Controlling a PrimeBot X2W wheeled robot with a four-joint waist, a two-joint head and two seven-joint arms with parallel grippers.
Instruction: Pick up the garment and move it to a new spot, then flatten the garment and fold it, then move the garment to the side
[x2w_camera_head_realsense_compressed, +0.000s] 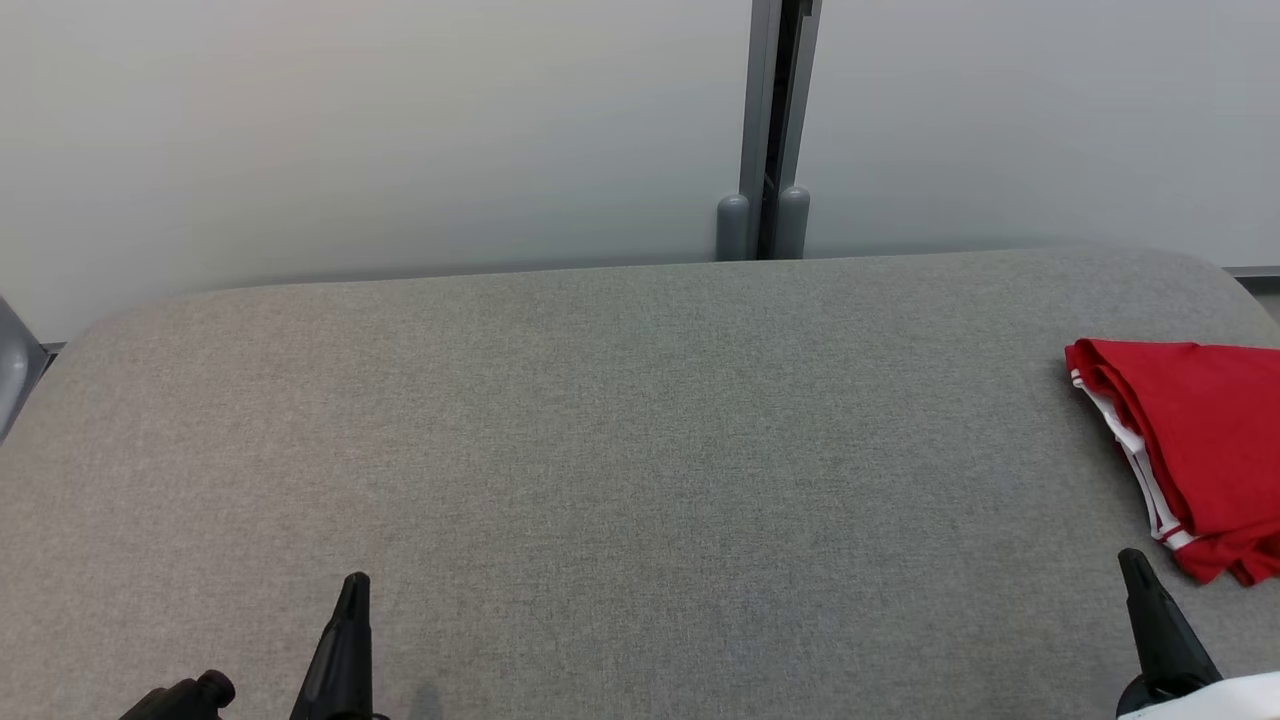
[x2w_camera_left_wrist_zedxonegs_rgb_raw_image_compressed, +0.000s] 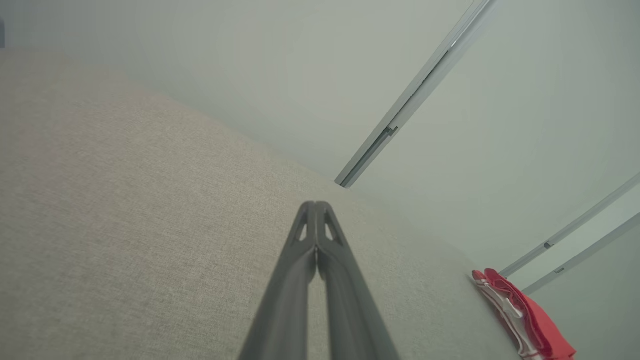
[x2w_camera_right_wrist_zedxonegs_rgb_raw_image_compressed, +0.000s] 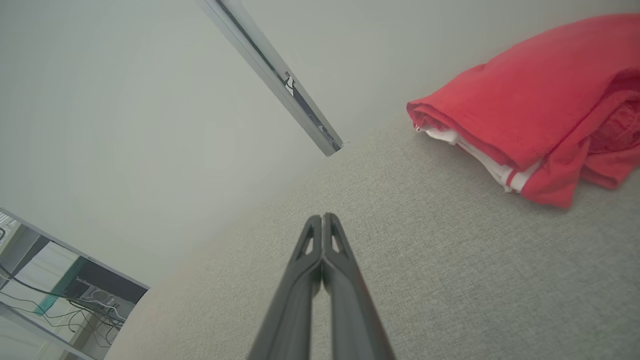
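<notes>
A folded red garment (x2w_camera_head_realsense_compressed: 1205, 450) with white trim lies at the far right edge of the grey fabric surface (x2w_camera_head_realsense_compressed: 620, 450), partly cut off by the head view's border. It also shows in the right wrist view as a folded red garment (x2w_camera_right_wrist_zedxonegs_rgb_raw_image_compressed: 530, 115) at the upper right, and small in the left wrist view as a red garment (x2w_camera_left_wrist_zedxonegs_rgb_raw_image_compressed: 525, 315) at the lower right. My right gripper (x2w_camera_head_realsense_compressed: 1135, 562) is shut, empty, just below and left of the garment, apart from it. My left gripper (x2w_camera_head_realsense_compressed: 355, 583) is shut and empty at the lower left, far from the garment.
A pale wall with a grey vertical post (x2w_camera_head_realsense_compressed: 770, 130) stands behind the surface. The surface's rounded corners fall away at the left and right. A shelf with cables (x2w_camera_right_wrist_zedxonegs_rgb_raw_image_compressed: 60, 295) shows in the right wrist view's lower left.
</notes>
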